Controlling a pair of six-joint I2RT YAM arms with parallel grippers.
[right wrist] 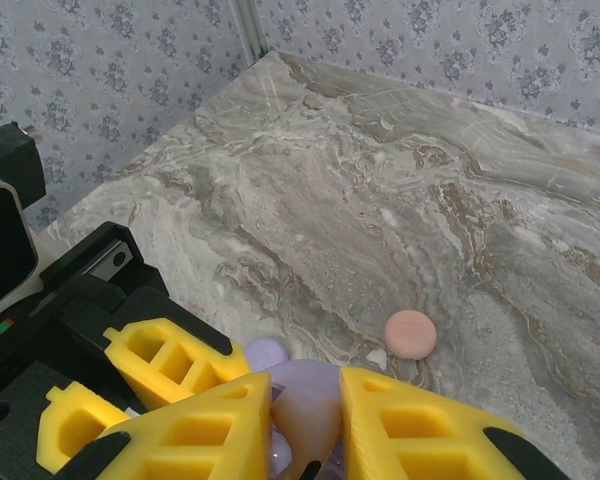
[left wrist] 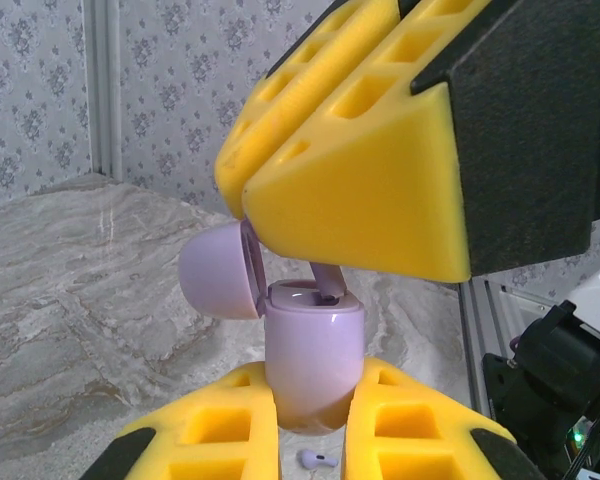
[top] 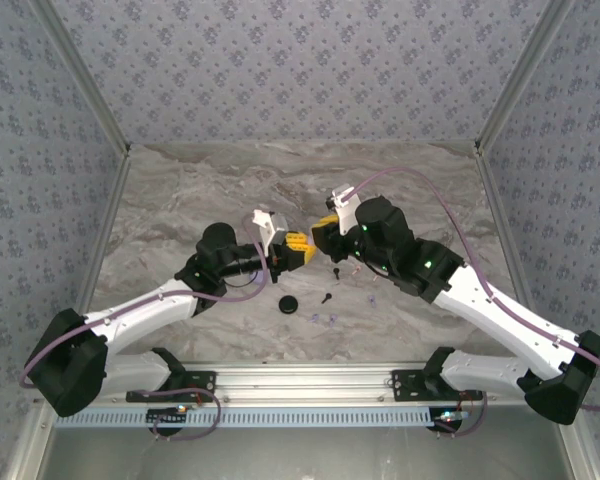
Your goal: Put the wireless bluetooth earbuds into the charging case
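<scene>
In the left wrist view my left gripper (left wrist: 313, 378) is shut on an upright lilac charging case (left wrist: 313, 345), whose lid (left wrist: 218, 272) hangs open to the left. Above the case are my right gripper's yellow fingers (left wrist: 360, 200), shut on a lilac earbud (left wrist: 327, 283) whose stem reaches down into the case's open top. In the right wrist view the right gripper (right wrist: 305, 398) holds that earbud (right wrist: 310, 420) over the case (right wrist: 325, 375). From above, the two grippers (top: 298, 243) (top: 323, 232) meet tip to tip over the middle of the table. Another lilac earbud (left wrist: 318, 460) lies on the table under the case.
A closed black case (top: 288, 303) and a black earbud (top: 327, 297) lie just in front of the grippers, with small lilac pieces (top: 320, 318) near them. A pink round case (right wrist: 410, 334) and a pale earbud (right wrist: 377, 357) sit on the marble beyond. Patterned walls close off three sides.
</scene>
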